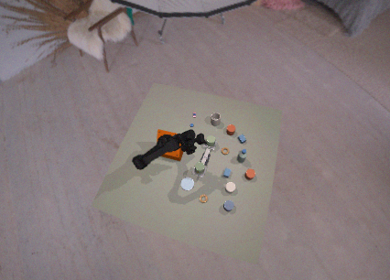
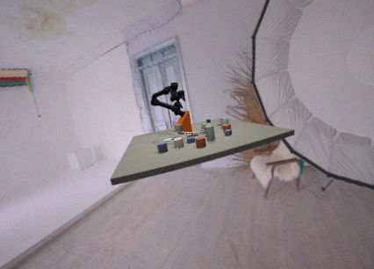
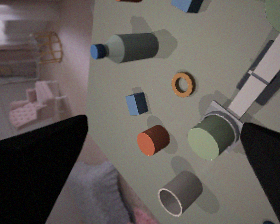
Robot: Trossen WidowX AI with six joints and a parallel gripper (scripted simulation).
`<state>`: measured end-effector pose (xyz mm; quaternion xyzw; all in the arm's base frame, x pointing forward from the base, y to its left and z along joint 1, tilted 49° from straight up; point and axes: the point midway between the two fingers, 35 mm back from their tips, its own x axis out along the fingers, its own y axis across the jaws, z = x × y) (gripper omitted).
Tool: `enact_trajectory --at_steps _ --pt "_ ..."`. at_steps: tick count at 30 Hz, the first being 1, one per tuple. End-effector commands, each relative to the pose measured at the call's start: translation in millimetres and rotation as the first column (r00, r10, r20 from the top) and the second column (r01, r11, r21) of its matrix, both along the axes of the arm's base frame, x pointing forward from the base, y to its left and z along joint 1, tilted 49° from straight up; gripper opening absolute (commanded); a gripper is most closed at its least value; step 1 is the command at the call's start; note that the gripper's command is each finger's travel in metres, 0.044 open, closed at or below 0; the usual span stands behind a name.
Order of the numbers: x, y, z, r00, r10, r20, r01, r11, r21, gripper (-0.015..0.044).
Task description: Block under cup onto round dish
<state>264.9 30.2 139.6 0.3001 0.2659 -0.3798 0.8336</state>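
Observation:
Two identical green cups stand on the ends of a small pale balance point(image 1: 206, 156) point(image 3: 257, 83). One cup point(image 1: 211, 141) point(image 3: 205, 141) is at the end nearer the grey hollow cup. The other cup point(image 1: 200, 167) point(image 2: 178, 127) point(image 3: 279, 14) is at the end nearer the dish and is cut off in the wrist view. No block shows; the cups cover what is under them. Which way the balance tilts I cannot tell. The round pale dish point(image 1: 187, 184) point(image 2: 168, 140) shows nothing on it. My gripper point(image 3: 163, 126) is open and empty, raised above the table, with the first cup near its right finger in the wrist view.
A grey hollow cup point(image 1: 215, 119) point(image 3: 181, 194), an orange cylinder point(image 1: 231, 129) point(image 3: 153, 140), a blue block point(image 1: 242, 138) point(image 3: 136, 104), an orange ring point(image 1: 225, 151) point(image 3: 174, 85) and a bottle point(image 1: 242, 156) point(image 3: 136, 47) stand or lie around the balance. More cylinders and a second ring point(image 1: 203, 199) are beyond.

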Motion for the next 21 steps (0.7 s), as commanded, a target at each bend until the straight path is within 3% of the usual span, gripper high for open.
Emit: enact_trajectory --at_steps 1,11,21 --pt "-8 3 -16 0.996 0.05 -0.078 -0.057 0.995 -0.086 0.044" --pt "-31 7 -47 0.949 0.165 -0.268 -0.24 0.931 -0.275 0.044" --pt "-54 5 -70 0.861 0.232 -0.453 -0.439 0.79 -0.429 0.044"
